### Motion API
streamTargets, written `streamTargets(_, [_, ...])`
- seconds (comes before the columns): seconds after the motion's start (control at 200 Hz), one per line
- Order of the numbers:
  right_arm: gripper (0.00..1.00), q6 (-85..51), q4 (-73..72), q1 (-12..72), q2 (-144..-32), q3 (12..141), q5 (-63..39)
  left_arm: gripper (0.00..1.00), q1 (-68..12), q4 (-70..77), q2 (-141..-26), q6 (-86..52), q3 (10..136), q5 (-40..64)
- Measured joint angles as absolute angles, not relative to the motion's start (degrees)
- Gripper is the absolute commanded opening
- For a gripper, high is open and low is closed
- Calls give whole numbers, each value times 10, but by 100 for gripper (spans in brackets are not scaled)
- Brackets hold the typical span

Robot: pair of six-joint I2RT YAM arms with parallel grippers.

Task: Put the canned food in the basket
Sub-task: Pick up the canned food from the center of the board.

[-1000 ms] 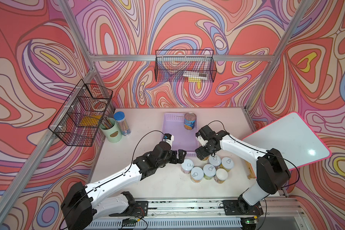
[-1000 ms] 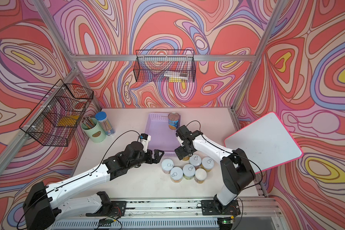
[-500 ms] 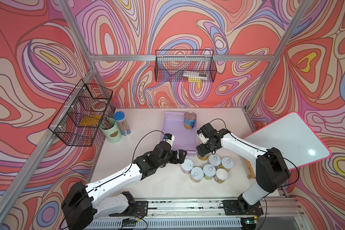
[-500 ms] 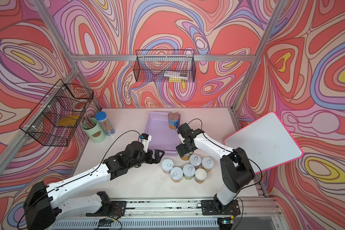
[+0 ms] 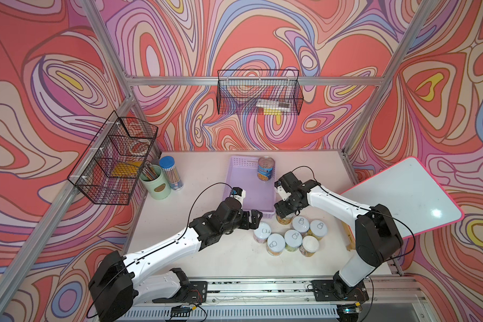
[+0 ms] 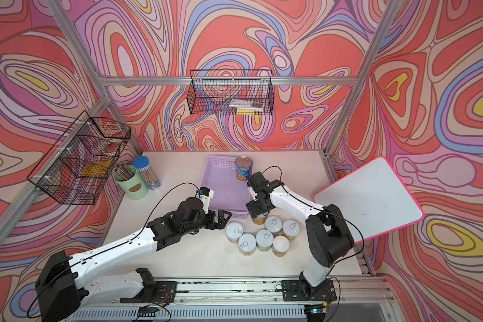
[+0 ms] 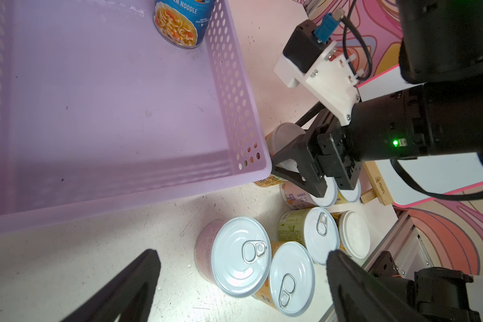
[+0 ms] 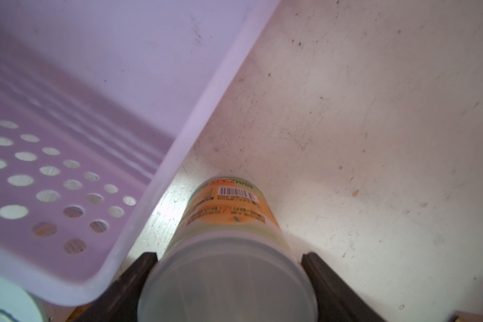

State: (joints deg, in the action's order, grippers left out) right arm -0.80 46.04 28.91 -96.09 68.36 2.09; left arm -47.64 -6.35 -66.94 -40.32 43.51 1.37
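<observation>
Swirl-patterned walls enclose a scuffed tabletop (canned food beside basket).

White arm links, black joints, looping black cables.

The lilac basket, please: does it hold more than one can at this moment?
No, only the tall blue can stands inside the basket.

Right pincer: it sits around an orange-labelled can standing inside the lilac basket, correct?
No. The right pincer sits around the orange-labelled can, but that can stands on the table beside the lilac basket, outside its corner; the right wrist view shows this.
</observation>
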Motion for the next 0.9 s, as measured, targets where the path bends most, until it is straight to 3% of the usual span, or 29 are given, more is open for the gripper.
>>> streamTargets(0.26, [67,-14,462,289,-961,684,21,99,-476,-63,-672,-403,435,17])
streamTargets(0.901, [56,-42,556,289,-883,773,59,99,-472,-64,-699,-388,509,46])
